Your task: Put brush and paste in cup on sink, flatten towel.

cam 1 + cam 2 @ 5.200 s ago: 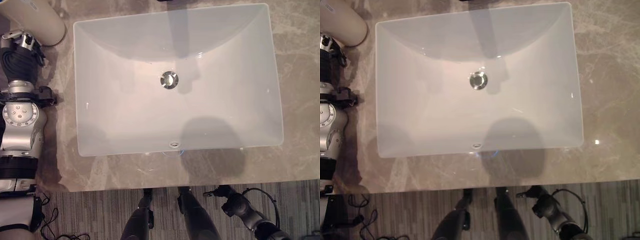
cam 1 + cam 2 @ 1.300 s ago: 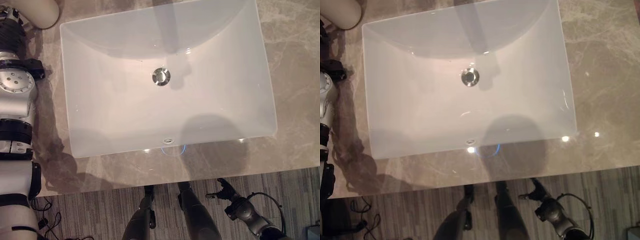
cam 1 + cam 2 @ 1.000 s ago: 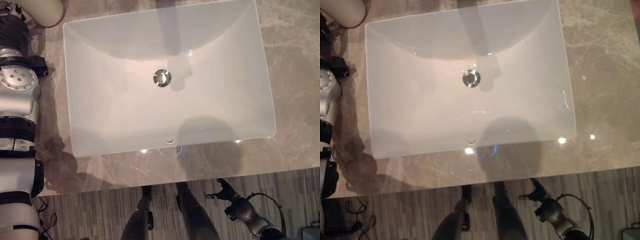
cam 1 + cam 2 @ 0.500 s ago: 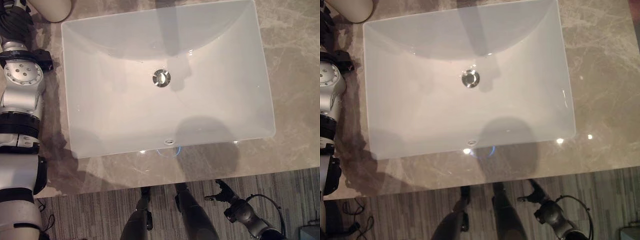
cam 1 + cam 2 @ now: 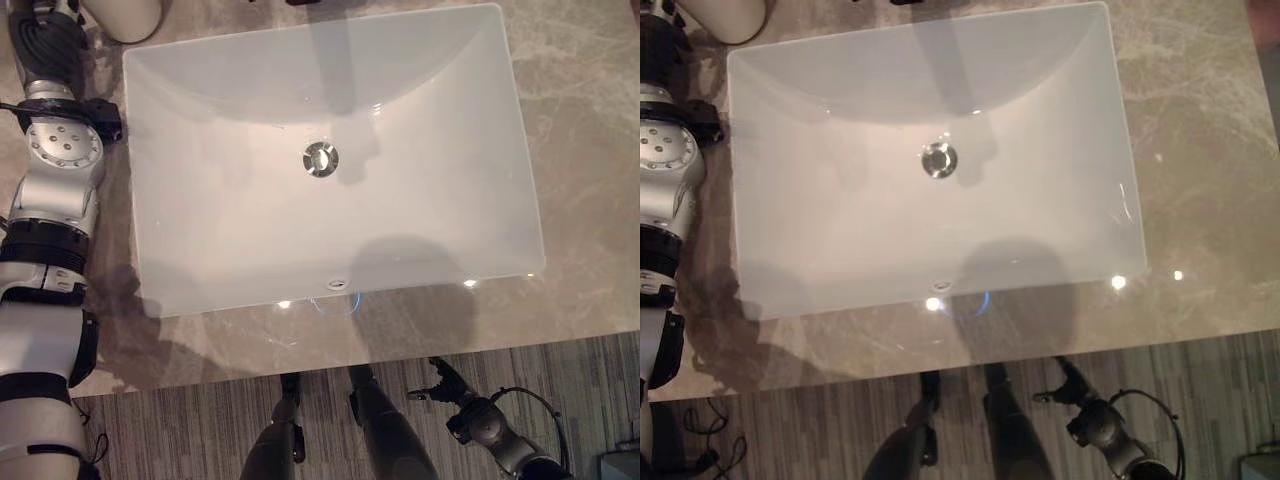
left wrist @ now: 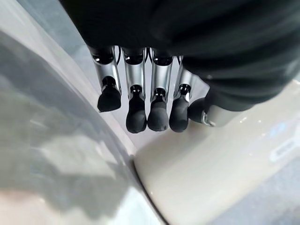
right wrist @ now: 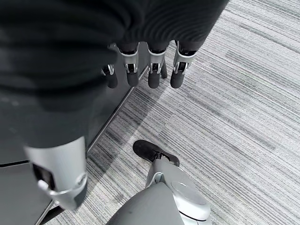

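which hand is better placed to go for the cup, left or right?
Left, probably. The left hand is held about level with closed fingers right beside the beige cup at the sink's far left corner. The right hand hangs low over the floor, off the counter.

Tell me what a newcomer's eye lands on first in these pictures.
The big white sink fills the middle of the marble counter, with its metal drain near the centre. At the counter's far left corner the left hand is held about level with closed fingers beside a beige cup. The right hand hangs low over the striped floor, holding nothing.
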Available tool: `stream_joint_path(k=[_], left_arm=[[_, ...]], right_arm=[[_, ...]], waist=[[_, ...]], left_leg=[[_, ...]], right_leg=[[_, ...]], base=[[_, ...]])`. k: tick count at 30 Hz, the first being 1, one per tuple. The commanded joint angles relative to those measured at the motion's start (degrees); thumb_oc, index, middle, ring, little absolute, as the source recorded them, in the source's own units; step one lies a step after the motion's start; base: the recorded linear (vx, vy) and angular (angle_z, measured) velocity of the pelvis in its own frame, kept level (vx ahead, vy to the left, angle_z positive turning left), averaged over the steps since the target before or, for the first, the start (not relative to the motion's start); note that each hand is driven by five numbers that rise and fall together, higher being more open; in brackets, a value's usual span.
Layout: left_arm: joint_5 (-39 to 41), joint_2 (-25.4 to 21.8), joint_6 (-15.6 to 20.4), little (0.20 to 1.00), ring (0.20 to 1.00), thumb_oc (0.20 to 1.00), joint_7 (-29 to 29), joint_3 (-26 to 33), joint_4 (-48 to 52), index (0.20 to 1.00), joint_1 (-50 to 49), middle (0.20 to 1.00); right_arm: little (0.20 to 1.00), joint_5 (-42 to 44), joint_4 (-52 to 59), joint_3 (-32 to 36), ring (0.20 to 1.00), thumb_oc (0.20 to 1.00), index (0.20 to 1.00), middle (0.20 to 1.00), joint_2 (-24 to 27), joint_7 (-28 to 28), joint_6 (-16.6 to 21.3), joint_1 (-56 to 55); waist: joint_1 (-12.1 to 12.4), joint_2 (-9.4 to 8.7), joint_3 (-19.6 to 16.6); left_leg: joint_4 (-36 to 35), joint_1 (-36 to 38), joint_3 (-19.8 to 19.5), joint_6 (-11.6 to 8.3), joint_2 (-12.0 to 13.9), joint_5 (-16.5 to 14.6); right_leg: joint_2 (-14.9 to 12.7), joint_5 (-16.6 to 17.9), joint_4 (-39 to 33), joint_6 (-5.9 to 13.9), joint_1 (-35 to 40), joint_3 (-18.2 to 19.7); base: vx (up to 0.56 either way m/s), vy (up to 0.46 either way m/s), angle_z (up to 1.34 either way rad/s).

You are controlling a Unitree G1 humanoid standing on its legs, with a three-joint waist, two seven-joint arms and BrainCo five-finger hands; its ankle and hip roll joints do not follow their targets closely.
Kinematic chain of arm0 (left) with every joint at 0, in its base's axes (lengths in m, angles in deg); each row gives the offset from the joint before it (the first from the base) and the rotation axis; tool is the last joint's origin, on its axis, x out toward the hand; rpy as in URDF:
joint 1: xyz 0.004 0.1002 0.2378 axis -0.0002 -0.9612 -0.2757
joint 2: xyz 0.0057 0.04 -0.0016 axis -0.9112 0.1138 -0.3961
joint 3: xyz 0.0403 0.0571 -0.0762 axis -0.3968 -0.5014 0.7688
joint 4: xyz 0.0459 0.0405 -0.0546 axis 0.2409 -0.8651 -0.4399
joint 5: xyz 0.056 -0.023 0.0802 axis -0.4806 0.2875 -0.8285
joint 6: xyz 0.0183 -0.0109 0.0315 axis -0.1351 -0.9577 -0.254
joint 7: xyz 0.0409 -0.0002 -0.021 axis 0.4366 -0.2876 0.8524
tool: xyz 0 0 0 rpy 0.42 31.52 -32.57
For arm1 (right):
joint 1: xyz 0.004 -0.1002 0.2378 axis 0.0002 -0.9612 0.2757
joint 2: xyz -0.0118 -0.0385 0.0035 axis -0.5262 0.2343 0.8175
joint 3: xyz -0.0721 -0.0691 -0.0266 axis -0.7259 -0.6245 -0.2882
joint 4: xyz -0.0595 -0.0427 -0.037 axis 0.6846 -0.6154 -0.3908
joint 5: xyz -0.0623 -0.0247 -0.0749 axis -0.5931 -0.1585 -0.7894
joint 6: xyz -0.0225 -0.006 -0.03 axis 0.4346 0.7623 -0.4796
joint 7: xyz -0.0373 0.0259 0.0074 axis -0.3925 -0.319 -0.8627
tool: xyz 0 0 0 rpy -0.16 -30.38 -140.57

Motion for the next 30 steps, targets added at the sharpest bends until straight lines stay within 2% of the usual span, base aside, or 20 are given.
stream_joint_path(k=[1, 12, 21, 30], left_arm=[[-4.3, 5.5, -0.4, 0.200, 0.200, 0.200, -0.2, -4.9, -4.7, 0.200, -0.2, 0.200], [-5.0, 6.1, -0.9, 0.200, 0.200, 0.200, -0.1, -5.4, -5.6, 0.200, 0.3, 0.200], [-5.7, 5.8, -1.8, 0.200, 0.200, 0.200, -0.2, -3.9, -6.8, 0.200, -1.5, 0.200], [-9.2, 5.3, -3.8, 0.200, 0.200, 0.200, -0.1, -1.4, -5.9, 0.200, -5.3, 0.200]], right_arm=[[1.000, 0.8, 0.5, -0.3, 1.000, 1.000, 1.000, 1.000, 2.3, 0.8, 2.0, -2.4], [1.000, 1.2, 0.4, 0.2, 1.000, 1.000, 1.000, 1.000, 2.2, 1.0, 2.0, -2.8], [1.000, 0.1, -0.7, -0.2, 1.000, 1.000, 1.000, 1.000, 2.2, 0.8, 1.4, -2.5], [1.000, -1.3, -1.8, -0.4, 1.000, 1.000, 1.000, 1.000, 2.6, -0.4, 0.1, -2.3]], waist=[[-2.5, 0.62, 1.7], [-2.7, 0.32, 1.9], [-1.8, 0.66, 1.0], [-0.5, -0.37, 0.2]], left_leg=[[0.1, 0.2, 0.6, -1.80, 0.9, 2.1], [0.1, 0.1, 1.2, -1.92, 1.2, 2.3], [0.1, 0.9, 1.2, -1.55, 1.2, 2.1], [0.1, 3.7, 0.2, -0.81, 0.6, 1.4]], right_leg=[[0.7, -3.9, -0.2, 2.32, 2.3, -2.4], [1.0, -3.9, -0.2, 2.32, 2.1, -2.0], [1.0, -4.3, -0.2, 2.19, 3.0, -2.1], [0.1, -4.4, -0.2, 2.23, 5.9, -3.1]], base=[[0.00, 0.000, 0.00], [0.00, -0.010, -0.02], [0.00, -0.001, -0.01], [-0.01, 0.002, 0.00]])
